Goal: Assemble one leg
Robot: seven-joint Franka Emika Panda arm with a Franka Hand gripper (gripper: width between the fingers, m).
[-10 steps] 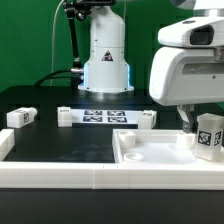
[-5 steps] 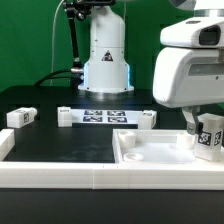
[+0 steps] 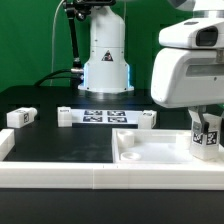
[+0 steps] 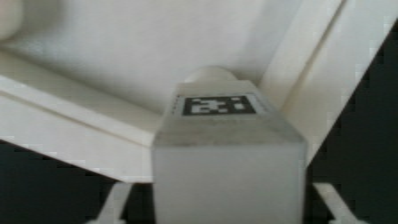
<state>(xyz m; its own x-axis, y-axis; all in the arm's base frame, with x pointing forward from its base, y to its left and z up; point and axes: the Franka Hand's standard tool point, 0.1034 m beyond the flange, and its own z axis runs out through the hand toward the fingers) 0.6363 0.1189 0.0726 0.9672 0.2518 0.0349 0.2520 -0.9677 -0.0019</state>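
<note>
1. Leg [image 3: 206, 135]: it is standing gripped by the fingers [image 3: 203, 122] at the exterior view's right, in the large white rimmed panel [image 3: 160, 152], near that panel's right end.
2. Handling, as I judge it: a small block of hard white plastic, so it is likely light and stiff, with smooth faces that could be slipping if the squeeze is weak. It looks sturdy, not fragile.
3. Hold: the flat opposite sides are offering the best purchase, and the fingers are pressing on just such faces near the upper part, leaving the tagged face showing toward the exterior camera.
4. Tool state: the fingers are clamping on the leg; in the wrist view the leg [image 4: 222, 140] is filling the middle, its tagged end pointing away toward the panel's rim [image 4: 71, 95].
5. Arm pose: the wrist is pointing straight down, its bulky white housing standing upright above the panel, with the leg looking close to vertical.
6. Elsewhere: another tagged white block [image 3: 21, 117] is lying on the black table [image 3: 60, 140] at the exterior view's left, and the marker board [image 3: 103, 116] is lying near the robot base [image 3: 106, 60].
</note>
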